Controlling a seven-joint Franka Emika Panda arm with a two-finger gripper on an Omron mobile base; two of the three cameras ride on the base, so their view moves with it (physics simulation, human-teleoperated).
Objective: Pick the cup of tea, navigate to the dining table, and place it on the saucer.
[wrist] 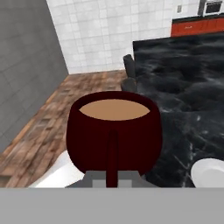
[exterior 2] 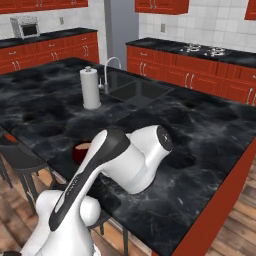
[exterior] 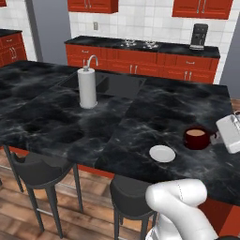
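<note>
Left base view, paper-towel roll (exterior: 87, 87), faucet (exterior: 91, 60)

Cup of tea (exterior: 196, 138) over dining table (exterior: 140, 112), just right of saucer (exterior: 162, 153); paper-towel roll (exterior: 87, 88) far left, by sink (exterior: 110, 86).

Home kitchen, red cabinets (exterior: 140, 63), tiled walls, black marble island (exterior: 154, 112) with sink (exterior: 110, 86), stools (exterior: 40, 171), stovetop (exterior: 138, 44)

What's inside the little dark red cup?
The small dark red cup with a handle is filled nearly to its rim with light brown tea. The tea covers the cup's bottom, so anything under the surface cannot be seen.
</note>
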